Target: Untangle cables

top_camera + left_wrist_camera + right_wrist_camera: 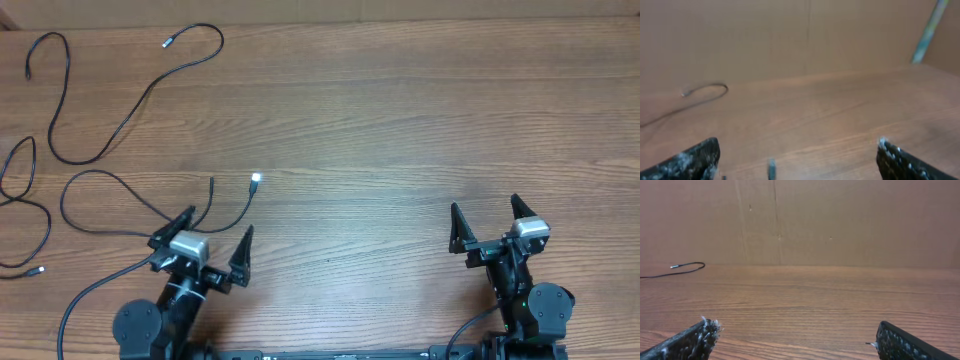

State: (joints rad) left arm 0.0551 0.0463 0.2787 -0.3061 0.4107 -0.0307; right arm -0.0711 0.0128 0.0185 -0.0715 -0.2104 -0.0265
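Brown wood grain covers the surface (400, 120). On it we count two pincers and three separate runs of black cables (130, 116), all on the left half. One long cord (150, 91) snakes in an S across the far left corner and ends in a silver plug (167, 42). A second cord (34, 158) loops at the left edge, partly out of frame, and ends in a pale tip (40, 268) nearer the front. A third run (100, 173) curls just ahead of the left pincer (220, 220). Two ends rise from it, one dark and one with a bright white tip (255, 180), and we cannot tell whether that is one cord or two.

The left pincer stands wide and holds nothing. Strands pass close by its outer finger, and we cannot tell whether they touch. The right pincer (484, 203) is equally wide and empty, well apart from every cord.

Only the overhead view shows all three runs. The left wrist view is blurred. It shows one curved cord end far off to the left, a small dark stub (771, 169) low between its own fingers, and a pale green strip (927, 30) seen nowhere else. The right wrist view shows a single plug-tipped cord end at far left, below a brown board wall (840, 220).
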